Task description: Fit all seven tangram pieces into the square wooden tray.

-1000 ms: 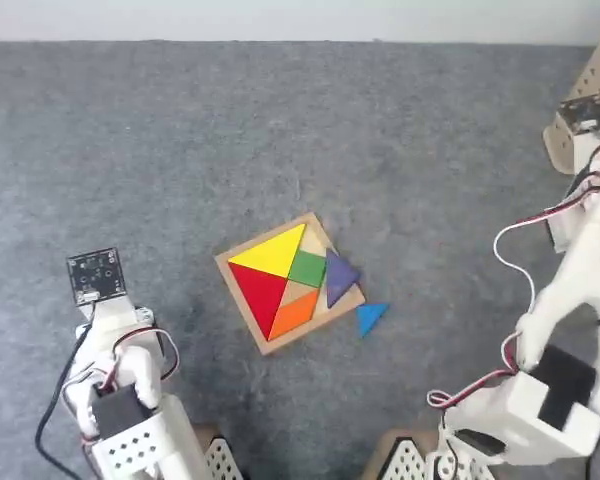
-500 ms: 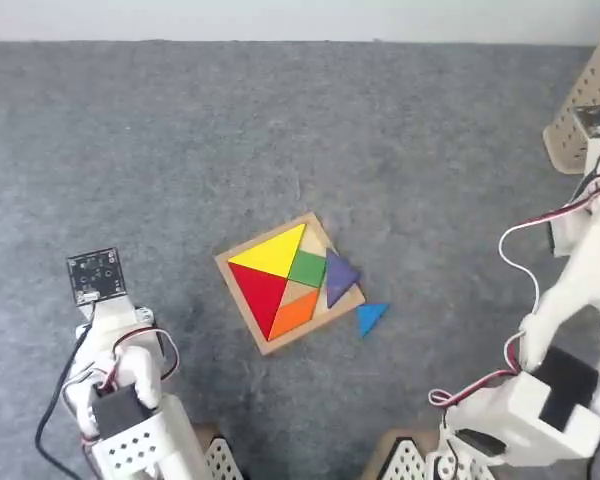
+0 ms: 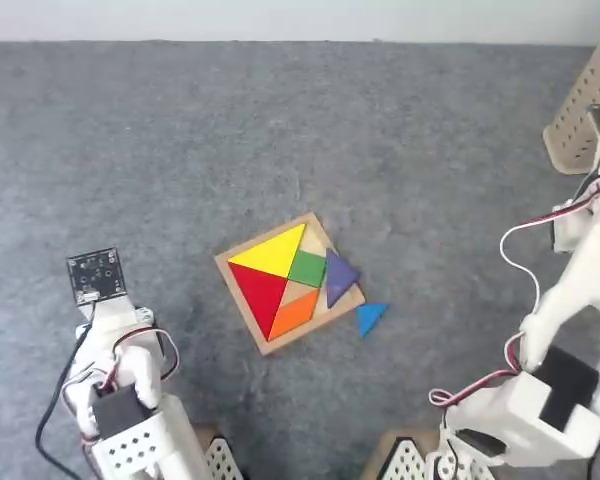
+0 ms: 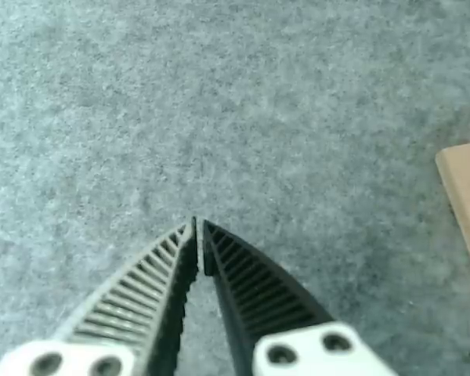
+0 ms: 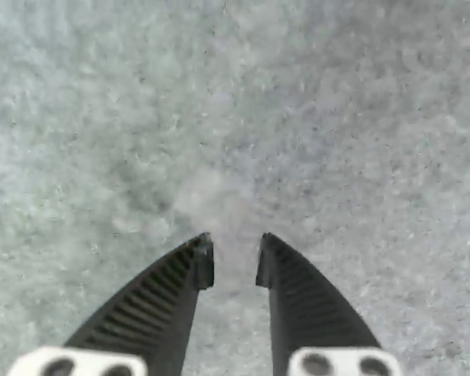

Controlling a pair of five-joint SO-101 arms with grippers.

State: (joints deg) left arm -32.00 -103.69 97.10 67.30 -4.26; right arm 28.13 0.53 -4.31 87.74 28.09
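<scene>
The square wooden tray (image 3: 243, 300) lies mid-carpet, turned diagonally. In it are a yellow triangle (image 3: 273, 257), a red triangle (image 3: 258, 290), a green square (image 3: 307, 268) and an orange piece (image 3: 294, 313). A purple piece (image 3: 338, 275) lies askew over the tray's right rim. A small blue triangle (image 3: 370, 317) rests on the carpet just outside that rim. My left gripper (image 4: 197, 228) is shut over bare carpet, with a tray corner (image 4: 464, 184) off to one side. My right gripper (image 5: 235, 254) is slightly open above bare carpet, holding nothing.
The left arm (image 3: 120, 390) sits at the near left, the right arm (image 3: 570, 290) at the far right. A perforated wooden stand (image 3: 580, 110) is at the back right corner. Grey carpet surrounds the tray on all sides.
The right arm has drifted a little toward the right edge of the high view. The left arm, the tray and the pieces have not moved.
</scene>
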